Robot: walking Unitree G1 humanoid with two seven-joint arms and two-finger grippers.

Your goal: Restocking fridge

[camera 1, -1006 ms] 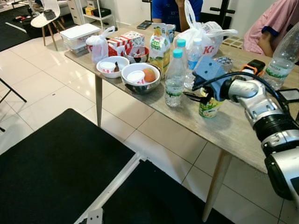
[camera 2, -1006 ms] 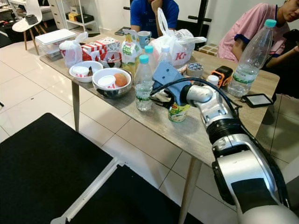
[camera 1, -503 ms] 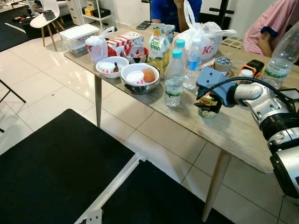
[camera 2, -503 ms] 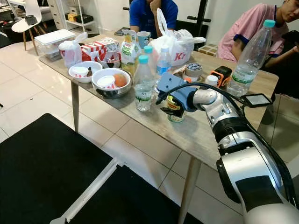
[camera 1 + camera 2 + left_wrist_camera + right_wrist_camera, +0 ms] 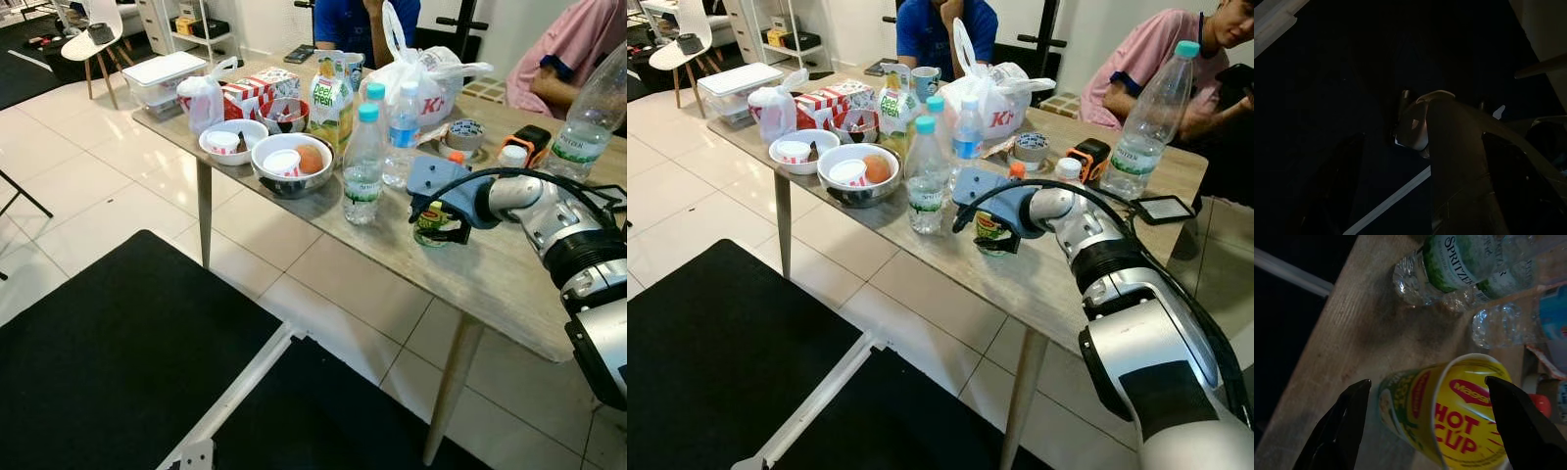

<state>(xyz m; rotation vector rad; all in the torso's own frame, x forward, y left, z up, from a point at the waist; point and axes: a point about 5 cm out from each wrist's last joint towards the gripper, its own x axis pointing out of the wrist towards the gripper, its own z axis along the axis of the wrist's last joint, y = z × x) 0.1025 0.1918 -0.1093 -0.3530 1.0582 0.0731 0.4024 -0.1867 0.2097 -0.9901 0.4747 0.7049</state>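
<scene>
A yellow and green Maggi Hot Cup noodle cup (image 5: 432,212) stands on the wooden table (image 5: 509,284), near its front edge. My right gripper (image 5: 989,233) reaches in from the right at cup height. It is open, with one black finger on each side of the cup (image 5: 1444,411). One finger (image 5: 1347,426) stands a little off the cup wall and the other finger (image 5: 1515,426) is close against it. The left arm hangs idle over the black mat; in the dark left wrist view its fingers (image 5: 1337,191) stand apart with nothing between them.
Three small water bottles (image 5: 363,166) stand just left of the cup, with a steel bowl (image 5: 294,162), white bowl (image 5: 233,141), juice carton (image 5: 331,98) and plastic bag (image 5: 431,73) beyond. A tall bottle (image 5: 1156,103) and phone (image 5: 1163,209) lie right. Two people sit behind the table.
My right gripper has come down from above the cup and drawn back to the right, so its open fingers now straddle the cup. The cup has stayed on the table.
</scene>
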